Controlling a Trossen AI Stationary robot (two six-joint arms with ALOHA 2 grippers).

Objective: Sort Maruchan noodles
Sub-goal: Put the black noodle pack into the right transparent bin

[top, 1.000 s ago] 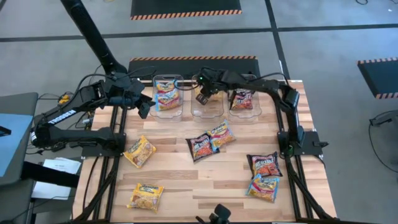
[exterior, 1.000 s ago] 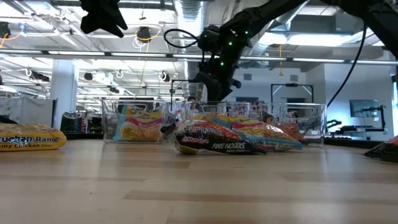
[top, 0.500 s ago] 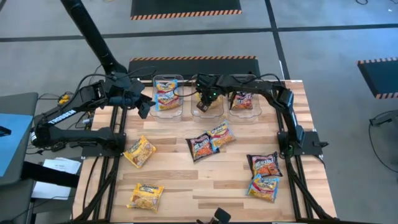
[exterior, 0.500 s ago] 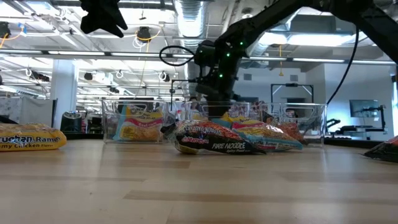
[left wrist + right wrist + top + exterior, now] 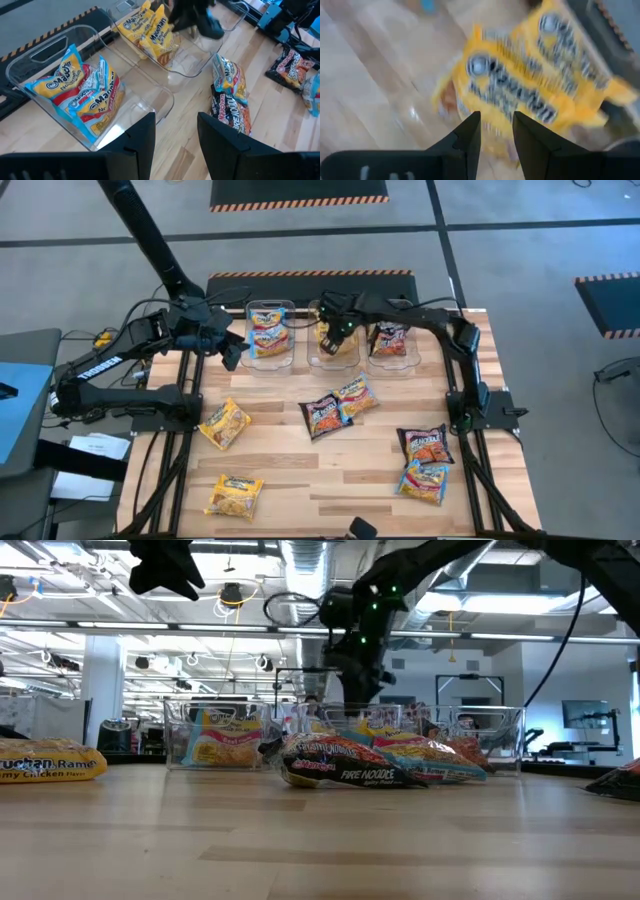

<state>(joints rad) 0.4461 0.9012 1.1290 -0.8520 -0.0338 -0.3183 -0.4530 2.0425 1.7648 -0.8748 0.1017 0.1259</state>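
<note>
Table point(image 5: 300, 480): wooden top, bearing three clear bins and loose noodle packets.

Right gripper point(image 5: 333, 335): hangs over the middle bin point(image 5: 313, 358), fingers apart with a narrow gap, nothing between them. Directly below its fingertips lie yellow packets point(image 5: 530, 95), already in that bin. Risk: lifting away carelessly could catch the bin wall and shove the bin, since the fingers sit close above its rim.

Left gripper point(image 5: 232, 352): waits just beside the left bin point(image 5: 252, 360), fingers apart and empty. Blue-pink packets point(image 5: 82, 95) rest in the bin ahead of it. Risk: a forward and downward move could knock that bin.

Overlapping pair, dark packet point(image 5: 322, 416) and blue-pink packet point(image 5: 356, 395): nearest loose items to the right gripper, toward the table's middle. Risk: a grab could pinch both at once and send one to the wrong bin.

Remaining loose packets: two yellow point(image 5: 226, 423), point(image 5: 234, 496), well away from the left gripper; one dark point(image 5: 425, 444) and one blue-pink point(image 5: 424, 481), well away from the right gripper. Glossy wrappers may slip.
</note>
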